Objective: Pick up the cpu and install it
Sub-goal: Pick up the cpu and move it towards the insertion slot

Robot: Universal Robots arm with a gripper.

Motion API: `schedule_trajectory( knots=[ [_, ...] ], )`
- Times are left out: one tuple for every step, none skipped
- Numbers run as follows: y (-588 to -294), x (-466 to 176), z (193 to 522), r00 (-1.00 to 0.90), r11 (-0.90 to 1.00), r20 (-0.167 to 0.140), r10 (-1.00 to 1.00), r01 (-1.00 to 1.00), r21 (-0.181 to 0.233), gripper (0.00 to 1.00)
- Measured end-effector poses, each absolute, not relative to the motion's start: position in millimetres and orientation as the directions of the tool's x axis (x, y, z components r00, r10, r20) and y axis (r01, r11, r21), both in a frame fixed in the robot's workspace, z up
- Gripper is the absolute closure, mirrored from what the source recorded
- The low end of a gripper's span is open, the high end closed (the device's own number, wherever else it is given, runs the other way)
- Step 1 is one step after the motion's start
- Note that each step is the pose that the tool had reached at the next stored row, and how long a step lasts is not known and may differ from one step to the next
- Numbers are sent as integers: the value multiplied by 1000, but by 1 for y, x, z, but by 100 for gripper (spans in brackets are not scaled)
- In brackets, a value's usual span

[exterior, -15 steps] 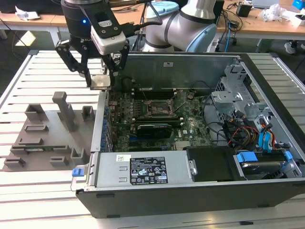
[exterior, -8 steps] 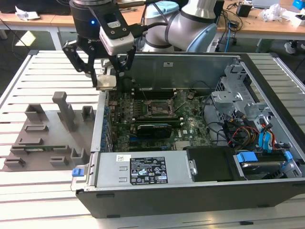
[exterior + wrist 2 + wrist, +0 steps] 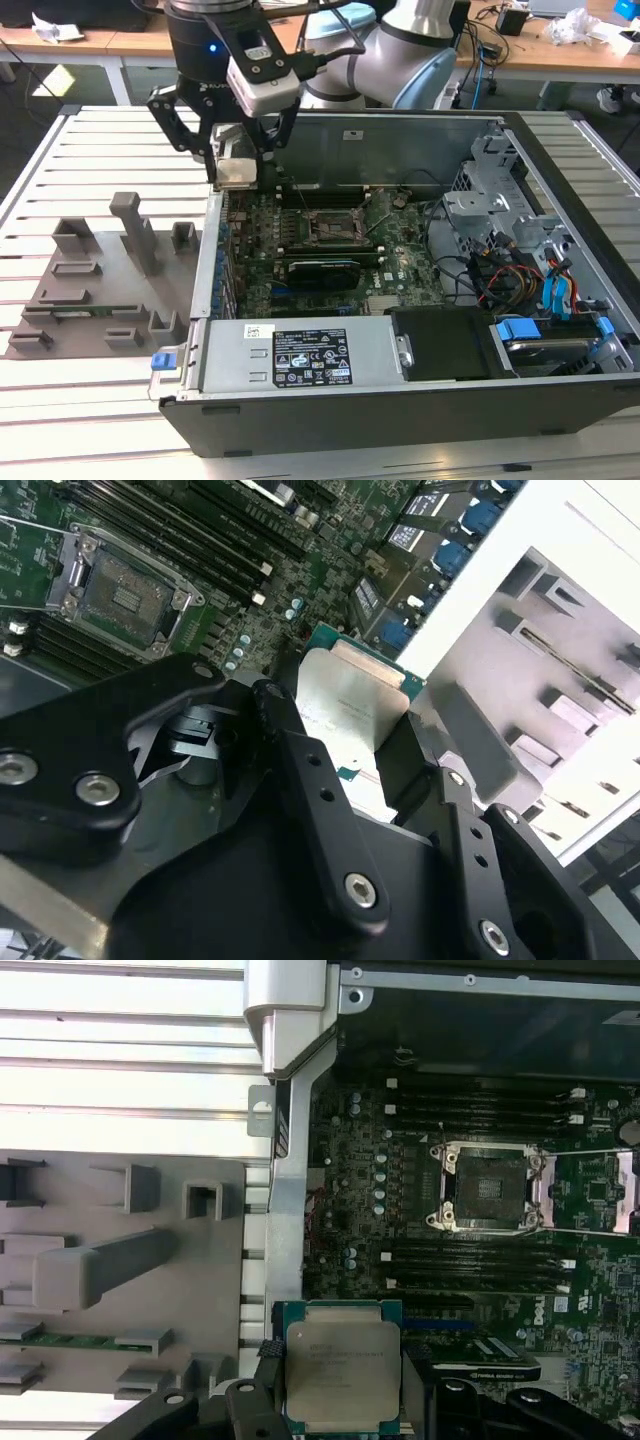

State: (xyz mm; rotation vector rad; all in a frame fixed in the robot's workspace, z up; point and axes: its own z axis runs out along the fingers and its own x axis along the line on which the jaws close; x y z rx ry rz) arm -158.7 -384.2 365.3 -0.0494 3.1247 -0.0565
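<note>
My pincer (image 3: 343, 1405) is pinching the cpu (image 3: 343, 1365) between its two fingers. The cpu is a flat square chip with a silvery-grey metal top plate and a thin green rim. The motherboard socket (image 3: 490, 1188) lies well apart from the pincer.

The cpu (image 3: 343, 1365), silver-topped with a green rim, is held in the jaws.
</note>
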Motion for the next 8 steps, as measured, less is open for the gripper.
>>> schedule_trajectory(
  knots=[
    [-384, -158, 365, -999, 999, -15, -32, -31, -36, 45],
    [-384, -156, 365, -999, 999, -15, -32, -31, -36, 45],
    [-384, -155, 365, -999, 999, -15, -32, -31, -36, 45],
    [-384, -154, 365, -999, 999, -15, -32, -31, -36, 45],
    [-384, -153, 365, -999, 999, -15, -32, -31, -36, 45],
    [-384, -152, 365, -999, 999, -15, -32, -31, -36, 45],
    [-384, -151, 365, -999, 999, -15, -32, -31, -36, 45],
    [-384, -150, 365, -999, 999, -15, -32, -31, -36, 45]
  ],
)
